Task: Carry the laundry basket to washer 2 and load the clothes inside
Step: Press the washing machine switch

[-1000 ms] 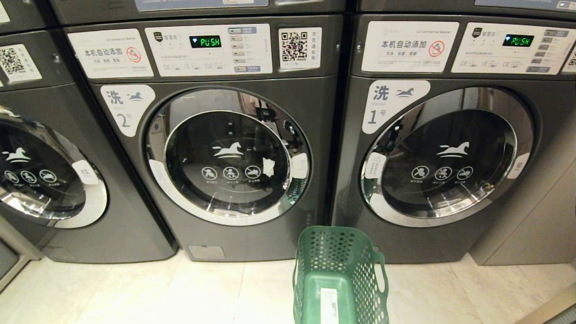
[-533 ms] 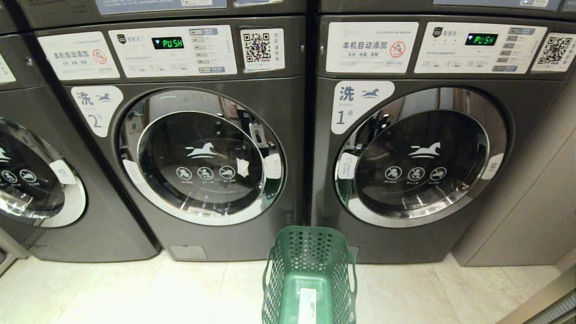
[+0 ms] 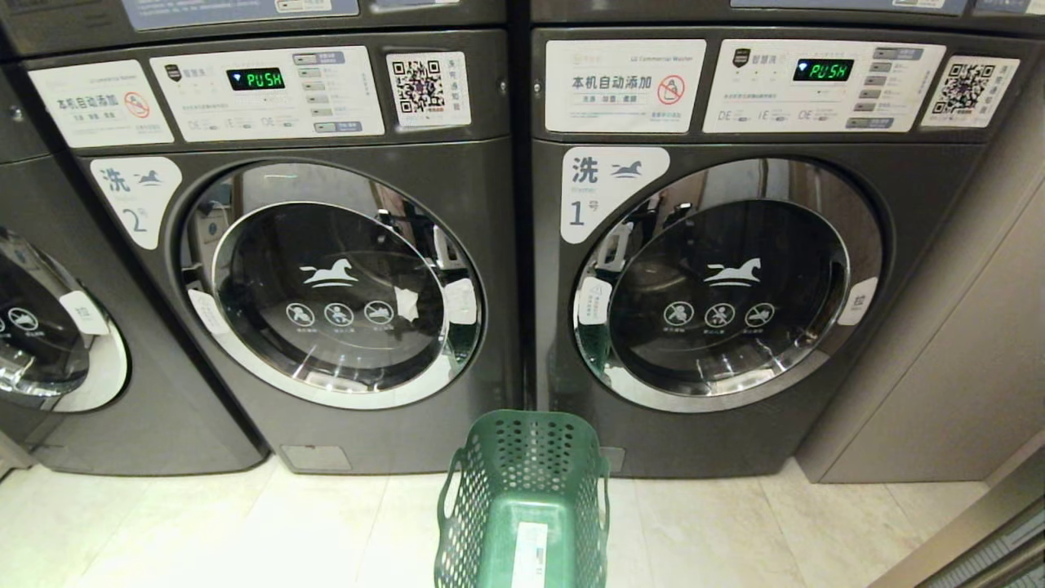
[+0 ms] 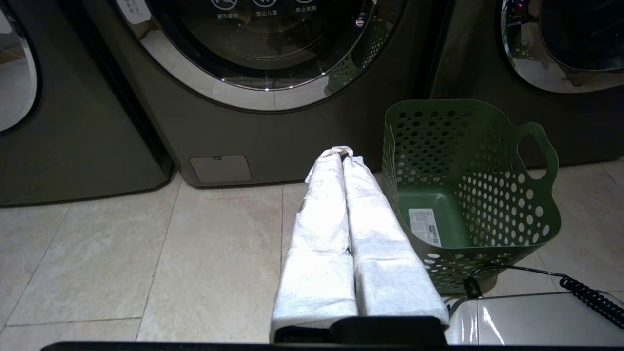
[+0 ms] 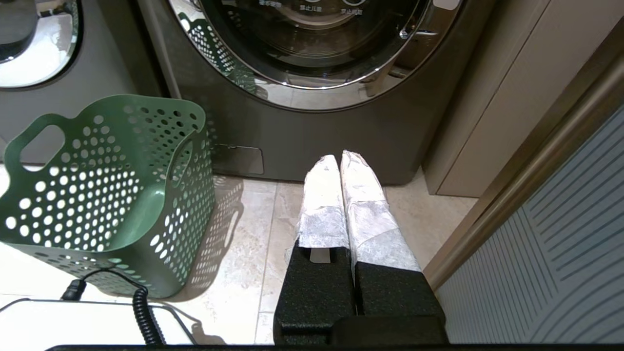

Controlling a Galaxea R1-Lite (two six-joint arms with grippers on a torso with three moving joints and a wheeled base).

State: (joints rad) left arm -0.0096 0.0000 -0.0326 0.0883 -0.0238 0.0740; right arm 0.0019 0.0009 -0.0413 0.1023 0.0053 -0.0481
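Head view: perforated green plastic basket [image 3: 522, 498] on tile; wrist views: both cloth-wrapped grippers closed, empty.

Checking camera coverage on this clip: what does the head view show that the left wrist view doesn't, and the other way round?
Head view only: the number labels for washer 2 and washer 1, both control panels reading PUSH, and QR stickers. Left wrist view only: the left gripper, its white-wrapped fingers pressed together and holding nothing, beside the basket, plus a coiled cable. Both: the green laundry basket, with no clothes visible in it and a label on its bottom, standing on the tiled floor before the closed washer doors.
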